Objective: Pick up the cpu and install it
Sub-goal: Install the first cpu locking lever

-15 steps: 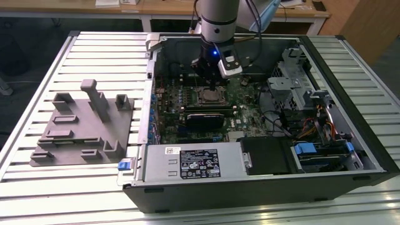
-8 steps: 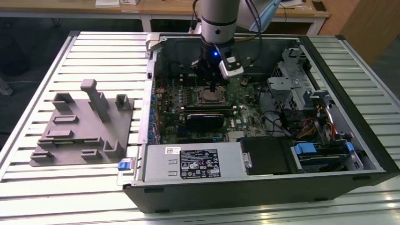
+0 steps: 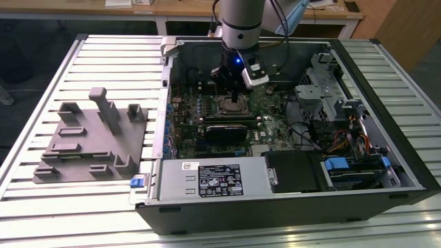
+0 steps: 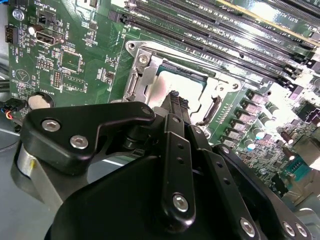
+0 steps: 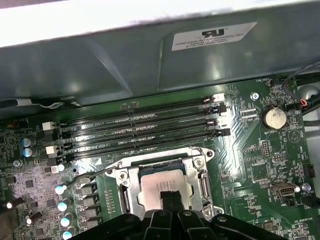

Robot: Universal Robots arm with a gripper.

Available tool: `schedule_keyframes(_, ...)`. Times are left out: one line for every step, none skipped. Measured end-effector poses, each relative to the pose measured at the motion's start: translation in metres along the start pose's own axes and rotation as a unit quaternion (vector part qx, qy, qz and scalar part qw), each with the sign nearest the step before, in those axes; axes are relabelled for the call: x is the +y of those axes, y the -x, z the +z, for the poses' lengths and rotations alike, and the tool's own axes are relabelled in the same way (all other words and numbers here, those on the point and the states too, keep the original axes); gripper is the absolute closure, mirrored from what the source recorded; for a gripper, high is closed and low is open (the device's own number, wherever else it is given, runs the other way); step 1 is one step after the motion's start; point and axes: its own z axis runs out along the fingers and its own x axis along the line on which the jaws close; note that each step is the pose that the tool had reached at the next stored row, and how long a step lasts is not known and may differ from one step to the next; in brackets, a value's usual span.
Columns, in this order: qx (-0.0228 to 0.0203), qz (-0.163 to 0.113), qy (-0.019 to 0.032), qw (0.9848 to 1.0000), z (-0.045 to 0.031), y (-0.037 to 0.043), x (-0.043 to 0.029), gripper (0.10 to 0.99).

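Our gripper [image 5: 170,196], closed on nothing, is poised over the cpu [image 5: 150,187] seated in the socket [image 5: 125,190] mid-motherboard [image 5: 250,165]; we judge it light, rigid and fragile, best held by its edges.

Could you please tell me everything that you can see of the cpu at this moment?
The cpu is a small, flat, square chip with a pale silvery metal top. It lies level inside the metal-framed socket on the green motherboard, next to the memory slots. The claw, shut, stands right over its middle. I cannot tell whether the tips touch it.
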Motion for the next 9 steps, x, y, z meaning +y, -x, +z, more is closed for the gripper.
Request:
schedule_keyframes(0.0000,0.000,0.0000,1.0000,0.0000,0.0000,0.0000,0.980)
schedule_keyframes(0.0000,0.000,0.0000,1.0000,0.0000,0.0000,0.0000,0.980)
schedule_keyframes(0.0000,0.000,0.0000,1.0000,0.0000,0.0000,0.0000,0.980)
schedule_keyframes(0.0000,0.000,0.0000,1.0000,0.0000,0.0000,0.0000,0.980)
schedule_keyframes(0.0000,0.000,-0.0001,1.0000,-0.0003,0.0000,0.0000,0.980)
schedule_keyframes(0.0000,0.000,0.0000,1.0000,-0.0005,0.0000,0.0000,0.980)
schedule_keyframes(0.0001,0.000,-0.0001,1.0000,-0.0009,0.0000,0.0000,0.980)
schedule_keyframes(0.0001,0.000,-0.0001,1.0000,-0.0015,0.0000,0.0000,0.980)
schedule_keyframes(0.0001,0.000,-0.0001,1.0000,-0.0022,0.0001,0.0000,0.980)
